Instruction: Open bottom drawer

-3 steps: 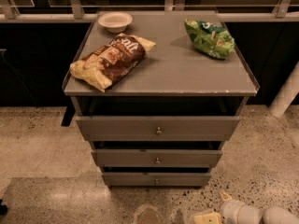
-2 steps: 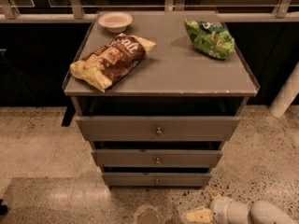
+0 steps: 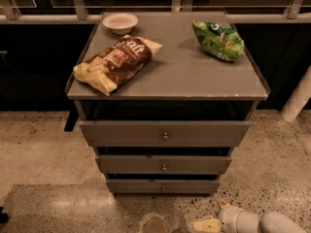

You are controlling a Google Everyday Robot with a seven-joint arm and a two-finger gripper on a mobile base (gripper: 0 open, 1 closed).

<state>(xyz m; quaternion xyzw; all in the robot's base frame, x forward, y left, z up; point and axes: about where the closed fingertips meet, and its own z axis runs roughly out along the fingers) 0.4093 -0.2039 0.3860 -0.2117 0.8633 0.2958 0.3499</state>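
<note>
My gripper (image 3: 206, 225) hangs low, fully open; the bottom drawer (image 3: 146, 186) has a tiny knob (image 3: 163, 189) up-left of it, so I may slip off or snag the middle drawer (image 3: 136, 165)

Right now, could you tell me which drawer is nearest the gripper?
The bottom drawer, the narrowest, lowest front; the gripper is near the floor just before it.

Cream pincer (image 3: 203, 225) below-right of the grey bottom drawer (image 3: 136, 186).

The bottom drawer (image 3: 146, 186) lies behind and slightly left of the gripper (image 3: 205, 225), under the middle drawer (image 3: 141, 164) and top drawer (image 3: 131, 133).
</note>
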